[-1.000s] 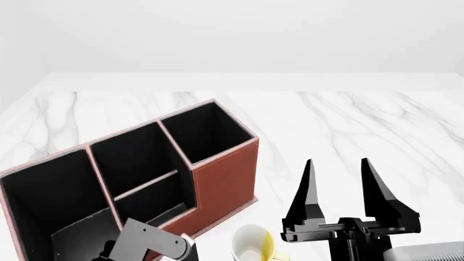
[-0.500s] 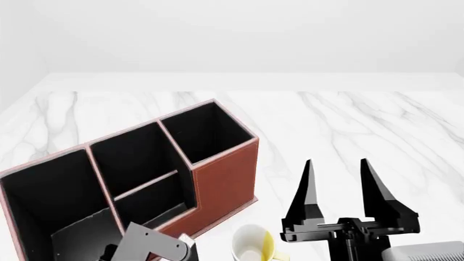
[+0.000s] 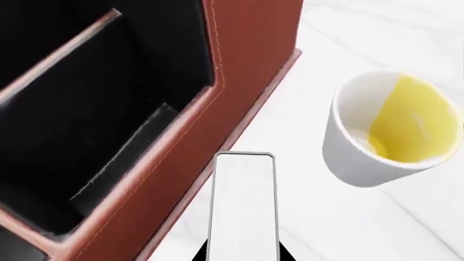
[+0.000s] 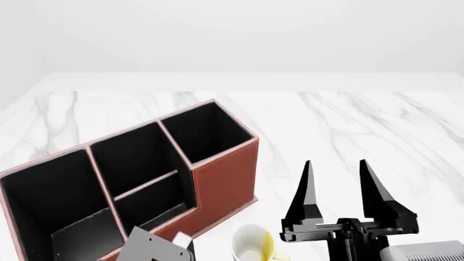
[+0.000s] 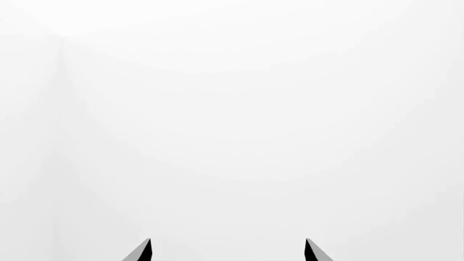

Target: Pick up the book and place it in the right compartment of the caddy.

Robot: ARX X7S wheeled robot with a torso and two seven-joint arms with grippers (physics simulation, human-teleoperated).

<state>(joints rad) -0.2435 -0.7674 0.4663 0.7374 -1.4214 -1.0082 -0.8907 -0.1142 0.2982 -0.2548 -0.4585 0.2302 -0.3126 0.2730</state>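
Note:
My left gripper (image 3: 242,253) is shut on the book (image 3: 243,206), which I see edge-on as white pages between thin dark covers. It is held over the table beside the caddy's (image 3: 246,60) reddish-brown outer wall, with the white-and-yellow mug (image 3: 392,130) on the other side. In the head view the left gripper and book (image 4: 156,246) show at the bottom edge, in front of the caddy (image 4: 225,179). The right compartment (image 4: 206,130), tall and black inside, has nothing in it. My right gripper (image 4: 335,163) is open and empty, fingers pointing up, right of the mug (image 4: 254,247).
The caddy's middle bin (image 4: 138,163) and wide left bin (image 4: 51,201) are black inside. The white marble table (image 4: 348,119) runs back to a white wall. The right wrist view shows only white wall past its fingertips (image 5: 145,250).
My left gripper with the book has sunk a little toward the bottom edge of the head view. My right gripper has dropped very slightly.

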